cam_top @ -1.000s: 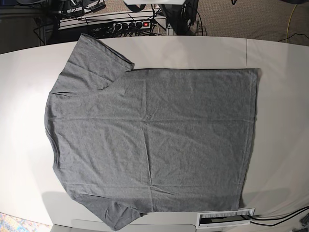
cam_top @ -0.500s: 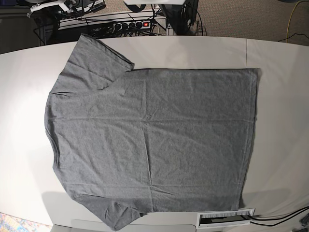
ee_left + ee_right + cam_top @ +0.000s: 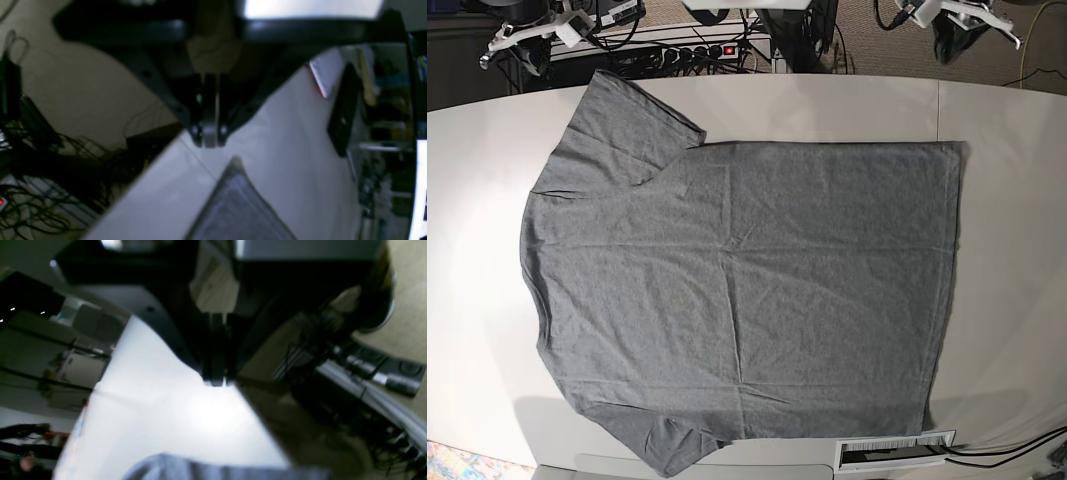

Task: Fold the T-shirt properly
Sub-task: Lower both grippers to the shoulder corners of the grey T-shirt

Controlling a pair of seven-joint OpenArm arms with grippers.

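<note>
Base camera overhead, facing straight down on the white table (image 3: 1007,200). Each wrist camera rides close behind its closed gripper, off the table's far edge, looking in across it. All three share the T-shirt (image 3: 737,290).

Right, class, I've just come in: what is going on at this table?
A plain heather-grey short-sleeved T-shirt lies spread flat on the white table, unfolded. Two robot arms sit at the far edge, nothing in hand. The left gripper hangs shut beyond the table's far edge, short of one corner of the shirt; the right gripper is shut too, beyond the same edge. Folding has not begun.
</note>
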